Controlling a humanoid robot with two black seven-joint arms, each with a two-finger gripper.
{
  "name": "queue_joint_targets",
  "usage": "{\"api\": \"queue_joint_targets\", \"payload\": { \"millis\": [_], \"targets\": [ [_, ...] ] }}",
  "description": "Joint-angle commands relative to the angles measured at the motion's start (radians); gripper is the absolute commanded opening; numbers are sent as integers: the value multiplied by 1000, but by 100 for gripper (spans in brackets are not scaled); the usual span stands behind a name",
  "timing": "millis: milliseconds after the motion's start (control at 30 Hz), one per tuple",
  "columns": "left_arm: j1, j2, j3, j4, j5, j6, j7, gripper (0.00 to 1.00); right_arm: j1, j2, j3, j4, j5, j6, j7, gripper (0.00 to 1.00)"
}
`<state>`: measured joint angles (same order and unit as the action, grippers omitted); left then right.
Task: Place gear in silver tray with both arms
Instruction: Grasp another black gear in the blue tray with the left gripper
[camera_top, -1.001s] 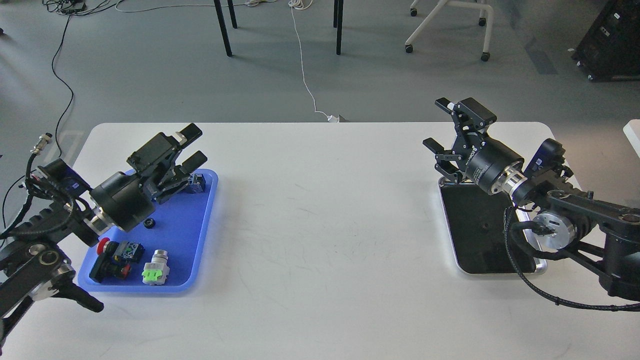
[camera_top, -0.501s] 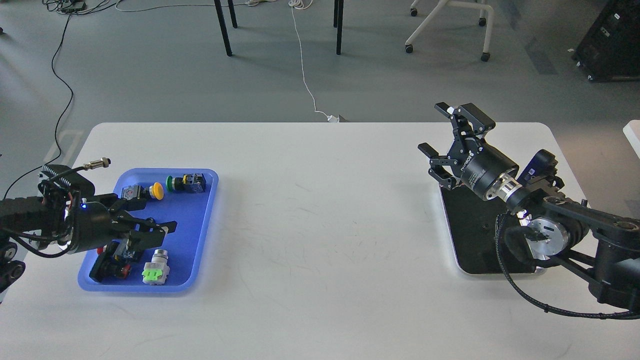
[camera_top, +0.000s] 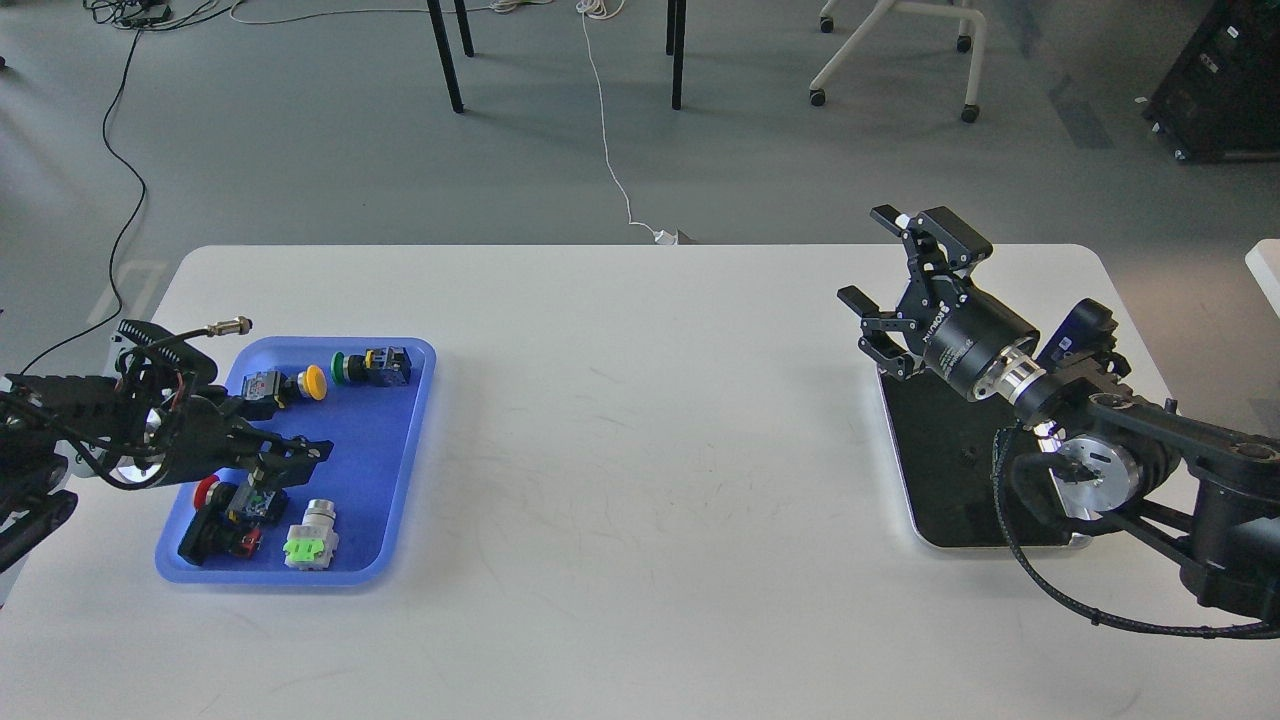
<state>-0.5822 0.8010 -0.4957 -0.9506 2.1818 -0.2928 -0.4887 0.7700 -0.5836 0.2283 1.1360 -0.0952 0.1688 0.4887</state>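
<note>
The silver tray (camera_top: 948, 462), with a shiny rim and dark bottom, lies at the table's right side and holds nothing that I can see. My right gripper (camera_top: 868, 256) hovers above the tray's far left corner, fingers spread wide and empty. My left gripper (camera_top: 296, 454) is low inside the blue plastic tray (camera_top: 392, 462), over the spot where a small black gear lay. The gear is hidden under its fingers. The fingers look dark and close together, and I cannot tell whether they hold anything.
The blue tray also holds a yellow push button (camera_top: 313, 381), a green button with a black body (camera_top: 375, 366), a red button assembly (camera_top: 222, 520) and a white and green part (camera_top: 310, 541). White tabletop (camera_top: 640, 450) lies between the trays.
My left arm has swung down from above the blue tray and its gripper now sits low in the tray over the gear's spot. My right gripper turned slightly in place and stays open.
</note>
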Motion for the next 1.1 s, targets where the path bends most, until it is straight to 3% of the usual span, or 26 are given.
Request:
{"api": "queue_joint_targets", "payload": {
  "millis": [0, 501, 668, 835, 1068],
  "targets": [
    [-1, 0, 17, 19, 0, 1, 0, 77, -2, -2, 0, 2, 0, 0, 0, 95],
    [1, -20, 19, 29, 0, 1, 0, 52, -2, -5, 0, 5, 0, 0, 0, 95],
    [-1, -22, 19, 36, 0, 1, 0, 32, -2, -5, 0, 5, 0, 0, 0, 95],
    [-1, -22, 20, 38, 0, 1, 0, 20, -2, -7, 0, 5, 0, 0, 0, 95],
    [-8, -19, 19, 36, 0, 3, 0, 16, -2, -9, 2, 5, 0, 0, 0, 95]
  ]
}}
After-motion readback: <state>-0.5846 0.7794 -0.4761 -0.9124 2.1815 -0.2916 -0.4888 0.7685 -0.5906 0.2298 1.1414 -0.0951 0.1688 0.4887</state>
